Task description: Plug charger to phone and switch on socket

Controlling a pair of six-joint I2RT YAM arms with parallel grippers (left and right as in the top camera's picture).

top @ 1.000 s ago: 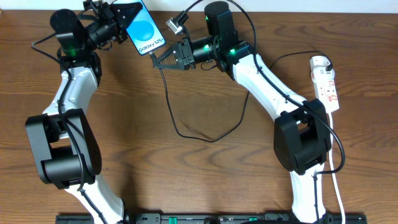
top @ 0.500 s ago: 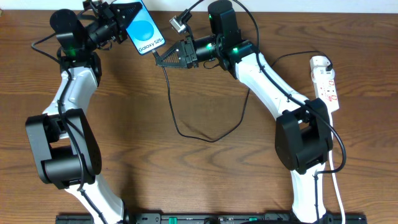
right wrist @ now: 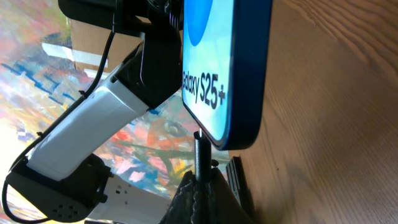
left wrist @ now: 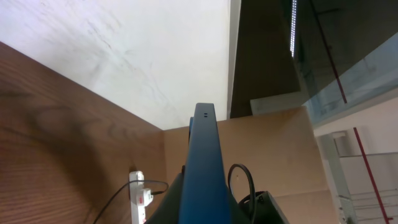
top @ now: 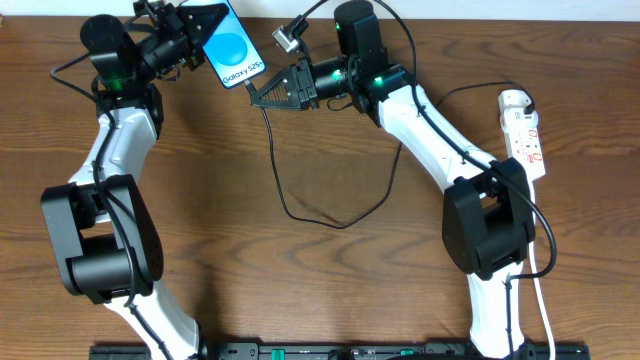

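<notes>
Upper left of the overhead frame: the left fingers (top: 200,18) grip the slim rectangular blue-screened smartphone (top: 238,50) over the brown wooden desk (top: 330,290). Just right of it, the right fingers (top: 268,95) pinch the small plug (right wrist: 198,149) of the thin black charger cable (top: 275,170) at the smartphone's lower edge. The white elongated power strip (top: 527,135) lies far right.

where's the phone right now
The phone is at the top of the overhead view, left of centre, held in the left arm's jaws, with the charger plug right at its lower edge.
</notes>
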